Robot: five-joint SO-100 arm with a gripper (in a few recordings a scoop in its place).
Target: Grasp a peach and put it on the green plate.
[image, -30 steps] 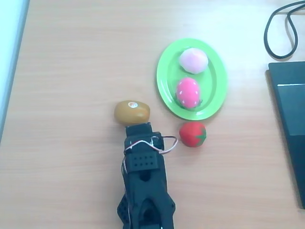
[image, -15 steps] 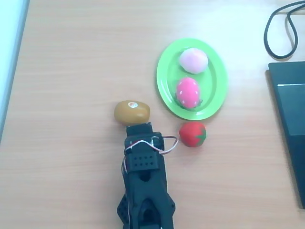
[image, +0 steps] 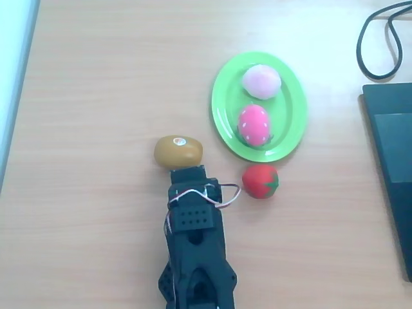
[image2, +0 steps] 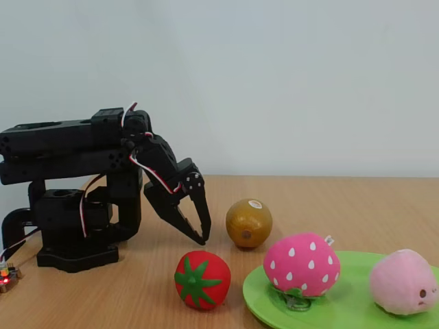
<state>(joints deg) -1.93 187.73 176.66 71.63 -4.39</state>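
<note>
The pale pink peach (image: 261,82) (image2: 405,281) lies on the green plate (image: 222,103) (image2: 343,312), at its far end in the overhead view. A bright pink white-dotted strawberry (image: 254,124) (image2: 302,264) rests on the same plate beside it. My black gripper (image2: 201,240) (image: 187,172) points down at the table on the folded arm, its fingertips together and holding nothing. It hangs just short of a brown kiwi (image: 178,151) (image2: 249,223), well away from the plate.
A red tomato with green leaves (image: 260,180) (image2: 201,279) lies on the table just off the plate's near rim. A black cable (image: 376,38) and a dark flat device (image: 393,161) occupy the right edge. The arm's base (image2: 72,233) stands at the left in the fixed view.
</note>
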